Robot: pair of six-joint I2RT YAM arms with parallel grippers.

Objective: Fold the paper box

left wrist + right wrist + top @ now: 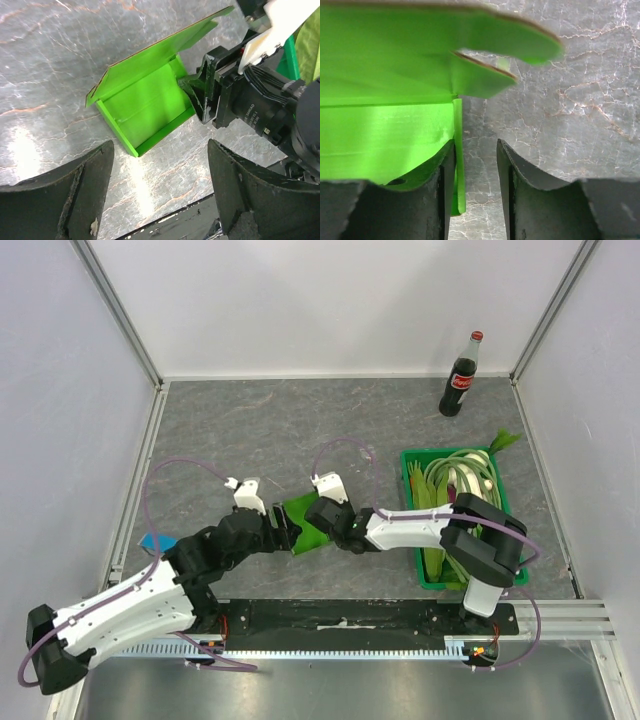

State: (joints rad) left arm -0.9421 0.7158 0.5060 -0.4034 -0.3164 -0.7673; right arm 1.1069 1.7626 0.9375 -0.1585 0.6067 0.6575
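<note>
While straddling a wall of the paper box (145, 105), jaws parted — clamping nothing — puts right gripper (475, 150) nearest, left gripper (160, 150) wide open just short of it.

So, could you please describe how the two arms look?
The left arm and right arm have white shells, black joints and black wrist motors. A purple cable loops along each. The jaws are dark, blunt wedges; one motor bears small white lettering.

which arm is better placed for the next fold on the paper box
Right, probably: the right gripper straddles a wall of the paper box with open jaws, while the left gripper hangs open, clear of it.
</note>
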